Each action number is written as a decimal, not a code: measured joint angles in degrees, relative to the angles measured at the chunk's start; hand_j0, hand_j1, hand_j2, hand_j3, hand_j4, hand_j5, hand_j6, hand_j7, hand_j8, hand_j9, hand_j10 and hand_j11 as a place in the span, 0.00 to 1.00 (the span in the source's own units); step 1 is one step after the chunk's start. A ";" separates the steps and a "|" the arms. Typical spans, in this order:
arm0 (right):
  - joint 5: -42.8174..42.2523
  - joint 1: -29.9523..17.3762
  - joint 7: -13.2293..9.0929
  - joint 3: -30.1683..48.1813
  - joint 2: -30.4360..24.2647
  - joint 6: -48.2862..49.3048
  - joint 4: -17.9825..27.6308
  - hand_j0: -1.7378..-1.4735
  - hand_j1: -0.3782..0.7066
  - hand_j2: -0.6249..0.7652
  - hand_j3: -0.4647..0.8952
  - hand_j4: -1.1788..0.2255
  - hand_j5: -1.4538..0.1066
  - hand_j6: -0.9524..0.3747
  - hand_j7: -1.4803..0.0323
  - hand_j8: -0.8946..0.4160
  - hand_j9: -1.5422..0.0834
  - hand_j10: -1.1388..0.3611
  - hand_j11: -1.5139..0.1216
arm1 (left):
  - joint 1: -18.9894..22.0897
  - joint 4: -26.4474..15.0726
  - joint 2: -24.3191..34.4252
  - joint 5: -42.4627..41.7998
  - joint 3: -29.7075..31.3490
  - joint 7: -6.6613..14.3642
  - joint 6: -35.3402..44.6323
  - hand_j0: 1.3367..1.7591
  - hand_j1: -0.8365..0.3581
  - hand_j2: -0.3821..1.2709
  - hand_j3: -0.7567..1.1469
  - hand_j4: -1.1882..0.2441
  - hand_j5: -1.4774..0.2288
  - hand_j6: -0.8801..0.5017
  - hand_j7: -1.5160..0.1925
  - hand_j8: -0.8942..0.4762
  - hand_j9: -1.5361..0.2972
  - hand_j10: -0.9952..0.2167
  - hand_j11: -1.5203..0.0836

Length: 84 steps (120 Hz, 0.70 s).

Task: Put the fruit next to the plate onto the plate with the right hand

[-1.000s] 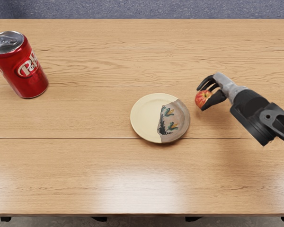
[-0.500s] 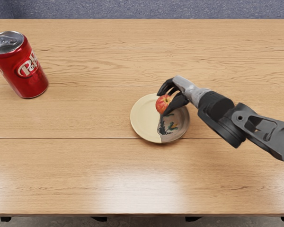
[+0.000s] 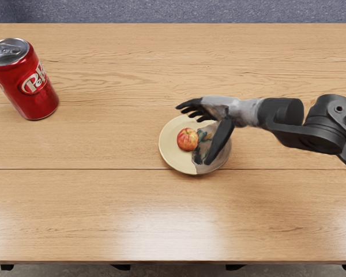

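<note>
A small red and yellow apple [image 3: 187, 139] lies on the cream part of the round plate [image 3: 172, 149] near the middle of the table. My right hand [image 3: 206, 122] hovers just above and to the right of the apple, fingers spread and holding nothing. Its thumb hangs down over the plate's painted grey half. The right arm [image 3: 300, 121] comes in from the right edge. No left arm shows.
A red soda can [image 3: 21, 78] stands at the far left of the wooden table [image 3: 161, 219], well away from the plate. The table's far edge runs along the top of the view.
The right hand carried the apple left from beside the plate to over it, then let it go. The apple now rests on the plate and the fingers have spread.
</note>
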 joint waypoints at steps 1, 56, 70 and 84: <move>0.97 -0.25 0.18 0.75 -0.52 1.15 0.00 0.30 0.15 0.50 0.34 0.75 0.82 0.65 0.87 0.62 0.84 0.69 0.82 | 0.00 0.00 0.00 0.00 0.00 0.00 0.00 0.76 0.99 0.23 0.40 0.83 0.87 0.64 0.89 0.65 0.84 0.82 0.95; 37.80 -22.74 2.25 28.75 -11.83 14.75 -10.78 0.30 0.06 0.45 0.34 0.81 0.90 0.69 0.95 0.66 0.92 0.74 0.90 | -0.09 -0.02 0.00 -0.05 -0.01 0.01 0.00 0.76 0.99 0.23 0.40 0.83 0.87 0.64 0.89 0.65 0.84 0.82 0.95; 39.23 -25.20 2.27 31.79 -12.50 14.87 -11.50 0.30 0.06 0.45 0.34 0.82 0.91 0.70 0.95 0.66 0.92 0.74 0.90 | -0.49 0.02 0.00 -0.02 -0.06 0.00 0.03 0.76 0.99 0.23 0.40 0.83 0.87 0.64 0.89 0.65 0.84 0.82 0.95; 40.60 -27.22 2.27 33.73 -13.47 14.90 -11.84 0.30 0.05 0.45 0.34 0.82 0.91 0.70 0.96 0.66 0.93 0.74 0.90 | -0.53 0.04 0.00 0.00 -0.09 0.00 0.12 0.76 0.99 0.23 0.40 0.83 0.87 0.64 0.89 0.65 0.84 0.82 0.95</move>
